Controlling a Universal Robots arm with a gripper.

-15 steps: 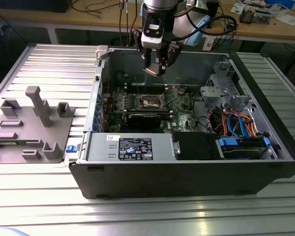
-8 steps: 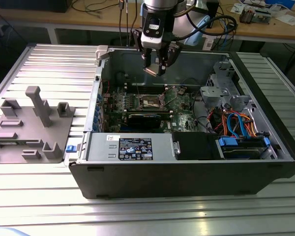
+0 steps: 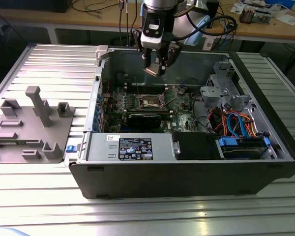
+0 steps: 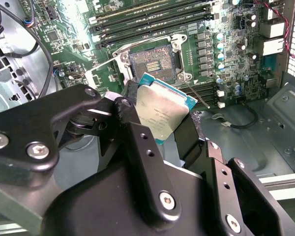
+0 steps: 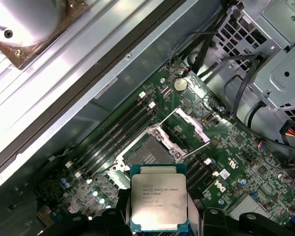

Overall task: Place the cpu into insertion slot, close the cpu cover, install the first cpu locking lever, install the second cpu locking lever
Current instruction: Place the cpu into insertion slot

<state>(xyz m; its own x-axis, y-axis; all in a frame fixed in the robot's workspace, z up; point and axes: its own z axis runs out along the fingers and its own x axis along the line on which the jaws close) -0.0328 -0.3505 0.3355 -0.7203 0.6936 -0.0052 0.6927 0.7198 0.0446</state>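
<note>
My gripper [image 3: 155,66] hangs over the open computer case [image 3: 187,172], shut on the cpu [image 3: 152,71], a small silvery square chip held by its edges. In both wrist views the cpu [image 5: 159,202] [image 4: 162,110] sits between the black fingers [image 5: 119,209], above and slightly to one side of the insertion slot [image 5: 147,156] [image 4: 151,61]. The slot [image 3: 150,102] lies bare on the green board [image 3: 179,105], its dark centre showing. The cpu cover [image 5: 188,124] stands raised beside the slot, and a thin wire lever [image 5: 196,149] sticks up near it.
A grey power supply box [image 3: 130,146] and a black card [image 3: 145,119] lie in front of the slot. Blue and orange cables [image 3: 236,123] and a metal drive cage [image 3: 221,88] fill the case's right part. A grey fixture [image 3: 32,123] stands on the ribbed table [image 3: 39,206] at the exterior view's left.
</note>
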